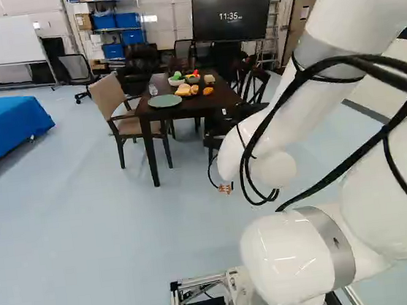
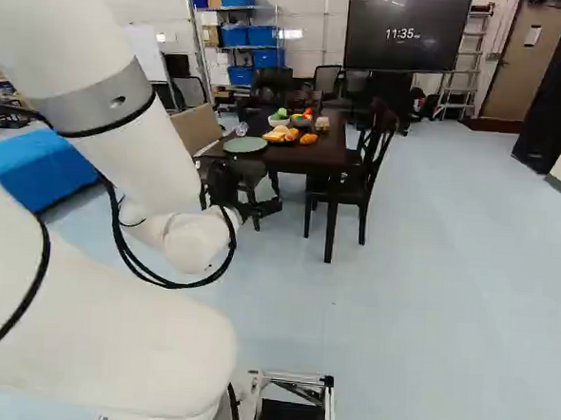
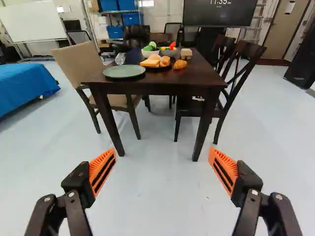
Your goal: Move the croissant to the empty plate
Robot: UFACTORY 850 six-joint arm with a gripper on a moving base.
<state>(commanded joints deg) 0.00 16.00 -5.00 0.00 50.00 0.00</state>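
Croissant (image 3: pixel 180 64) on the table (image 3: pixel 199 74), near the bread (image 3: pixel 151 60), apart from the empty plate (image 3: pixel 124 71). Gripper (image 3: pixel 162 153) short of the table, jaws released, nothing between. Apparently at the approach step; next, likely a drive closer, then careful lowering astride the croissant.

A dark brown tabletop (image 3: pixel 199 73) on straight legs stands in the upper middle of the left base view, and slightly left of the upper middle in the right base view. A round green plate (image 3: pixel 124 71) lies near its close edge, at its left side in both base views. A clear object (image 3: pixel 119 58) is just behind that plate. Right of the green plate in both base views sits a dark plate (image 3: pixel 163 69), with a white bowl (image 3: pixel 149 53) and a grey bowl (image 3: pixel 170 53) behind it. The croissant (image 3: pixel 180 64) rests just right of the dark plate, and a tan block (image 3: pixel 186 53) lies behind the croissant.
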